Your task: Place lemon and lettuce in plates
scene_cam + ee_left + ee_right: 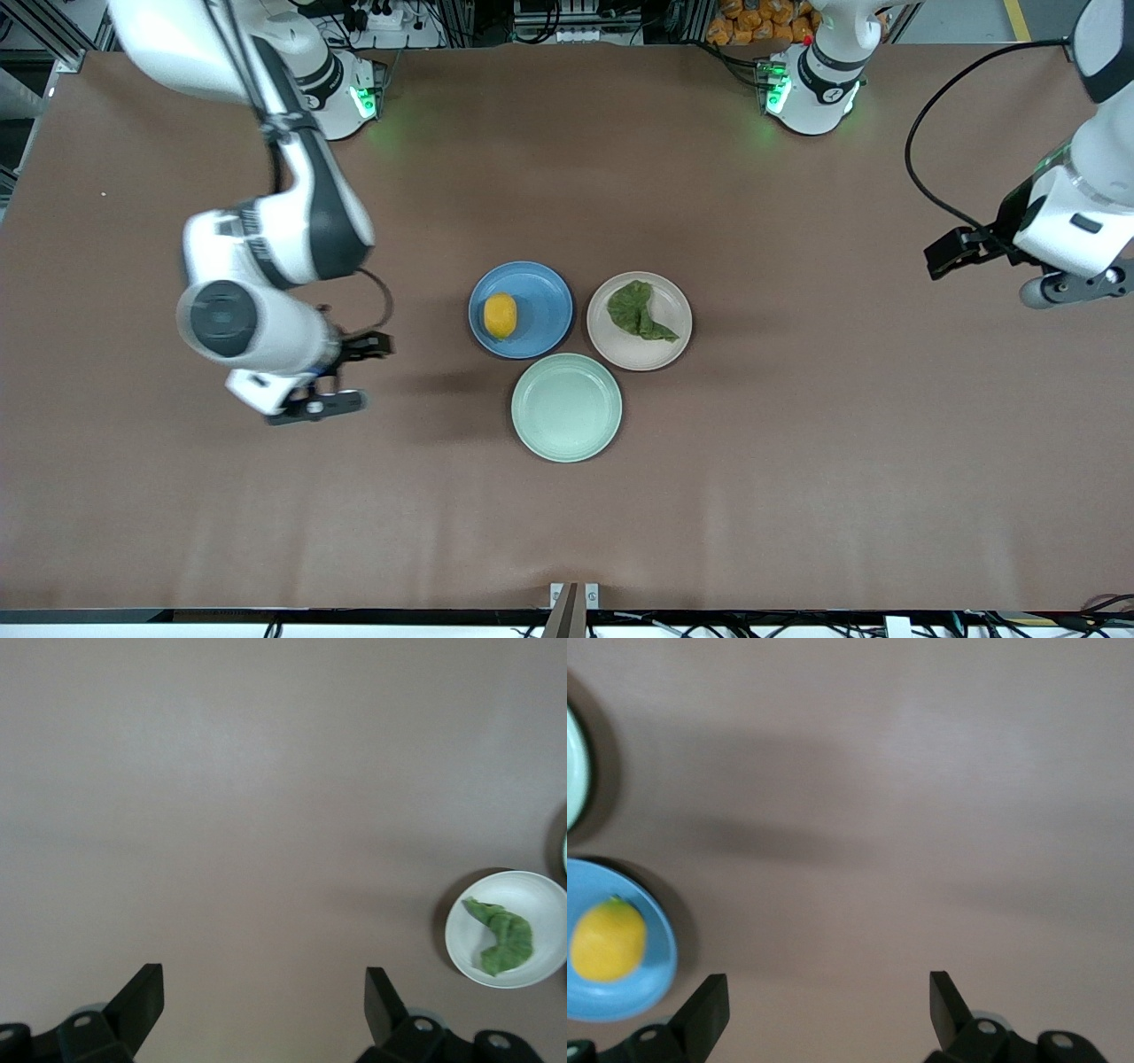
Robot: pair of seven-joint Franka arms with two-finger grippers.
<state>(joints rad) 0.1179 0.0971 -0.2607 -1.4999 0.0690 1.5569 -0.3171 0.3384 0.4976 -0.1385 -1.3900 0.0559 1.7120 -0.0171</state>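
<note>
The lemon (500,315) lies in the blue plate (551,292) at the table's middle. The lettuce (638,312) lies in the pinkish-beige plate (675,344) beside it, toward the left arm's end. My right gripper (315,406) is open and empty over bare table toward the right arm's end, apart from the blue plate. My left gripper (1070,287) is open and empty over bare table at the left arm's end. The right wrist view shows its gripper (829,997), the lemon (607,941) and the blue plate (657,985). The left wrist view shows its gripper (264,992), the lettuce (505,939) and the beige plate (547,902).
An empty pale mint-green plate (567,408) sits nearer to the front camera, close to the other two plates; its rim shows in the right wrist view (572,771). The brown table (797,461) stretches bare around the plates.
</note>
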